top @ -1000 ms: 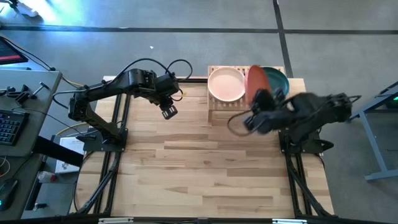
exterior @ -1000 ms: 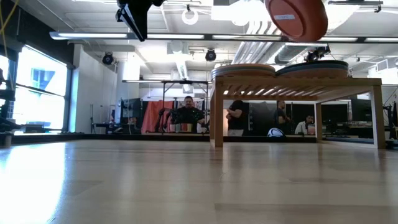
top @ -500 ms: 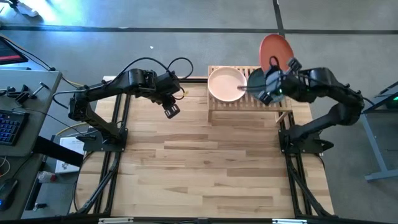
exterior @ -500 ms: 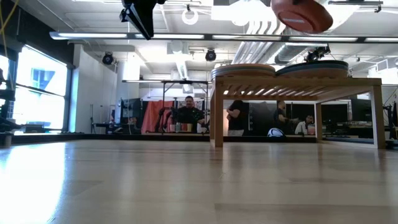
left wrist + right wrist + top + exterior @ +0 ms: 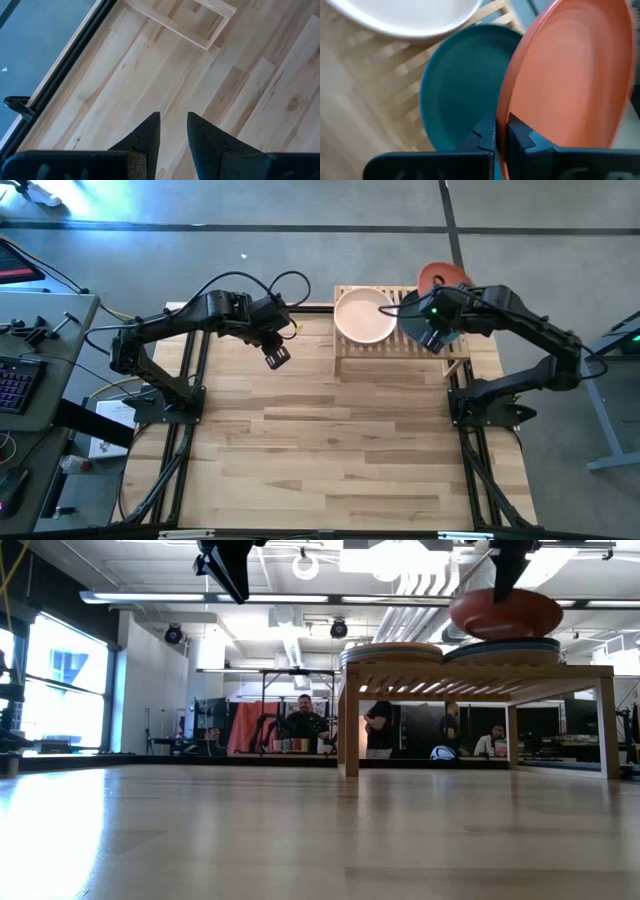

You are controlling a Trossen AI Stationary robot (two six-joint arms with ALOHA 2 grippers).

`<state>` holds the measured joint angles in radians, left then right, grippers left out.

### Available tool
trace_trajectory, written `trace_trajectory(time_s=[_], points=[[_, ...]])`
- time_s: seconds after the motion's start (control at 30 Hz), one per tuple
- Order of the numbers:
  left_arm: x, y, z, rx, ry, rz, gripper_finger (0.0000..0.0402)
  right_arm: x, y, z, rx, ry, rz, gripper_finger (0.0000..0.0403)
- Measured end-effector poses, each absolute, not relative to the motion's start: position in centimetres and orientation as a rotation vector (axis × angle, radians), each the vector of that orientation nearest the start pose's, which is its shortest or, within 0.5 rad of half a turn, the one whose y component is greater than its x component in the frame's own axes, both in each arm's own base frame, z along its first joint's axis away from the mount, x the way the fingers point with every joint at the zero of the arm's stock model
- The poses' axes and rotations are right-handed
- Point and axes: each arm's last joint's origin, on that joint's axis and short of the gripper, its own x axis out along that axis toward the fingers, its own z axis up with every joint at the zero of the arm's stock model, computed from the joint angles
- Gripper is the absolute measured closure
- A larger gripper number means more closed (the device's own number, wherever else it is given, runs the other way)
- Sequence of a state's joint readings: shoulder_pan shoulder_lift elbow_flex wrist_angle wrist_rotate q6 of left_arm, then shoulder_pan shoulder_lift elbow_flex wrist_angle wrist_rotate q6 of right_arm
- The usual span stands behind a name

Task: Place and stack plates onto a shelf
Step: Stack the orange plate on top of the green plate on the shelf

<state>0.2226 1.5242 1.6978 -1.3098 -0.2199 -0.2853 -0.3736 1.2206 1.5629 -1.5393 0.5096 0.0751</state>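
A: What is the right gripper (image 5: 501,131) doing?

B: Its fingers pinch the rim of the orange plate (image 5: 570,75), held tilted just above the dark green plate (image 5: 462,85) on the shelf (image 5: 400,350).

A: And beside that?

B: A pale pink plate (image 5: 364,315) tops the shelf's other stack.

A: The left gripper (image 5: 173,131)?

B: Slightly spread, holding nothing, hanging over the table (image 5: 330,450), apart from the shelf.

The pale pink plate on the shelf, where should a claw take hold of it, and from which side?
Grip the pale pink plate by its low rim, one finger above and one below, probably at the edge facing the open table. It lies flat on the shelf, and the dark green plate crowds its other side.
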Motion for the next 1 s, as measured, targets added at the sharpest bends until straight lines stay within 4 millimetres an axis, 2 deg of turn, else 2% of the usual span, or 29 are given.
trace_trajectory(time_s=[0.2,0.37,0.6,1.0], points=[[27.1,6.8,38.2,-0.280,1.072,0.572,0.0314,16.3,-7.8,38.1,-0.065,1.293,-0.682,0.0403],[27.1,6.8,38.2,-0.298,1.067,0.584,0.0314,16.5,-7.8,37.1,-0.082,1.337,-0.612,0.0403],[27.1,6.8,38.2,-0.298,1.067,0.584,0.0314,16.7,-7.6,36.9,-0.056,1.338,-0.527,0.0403],[27.1,6.8,38.2,-0.297,1.067,0.583,0.0314,16.7,-7.6,36.9,-0.059,1.339,-0.521,0.0403]])
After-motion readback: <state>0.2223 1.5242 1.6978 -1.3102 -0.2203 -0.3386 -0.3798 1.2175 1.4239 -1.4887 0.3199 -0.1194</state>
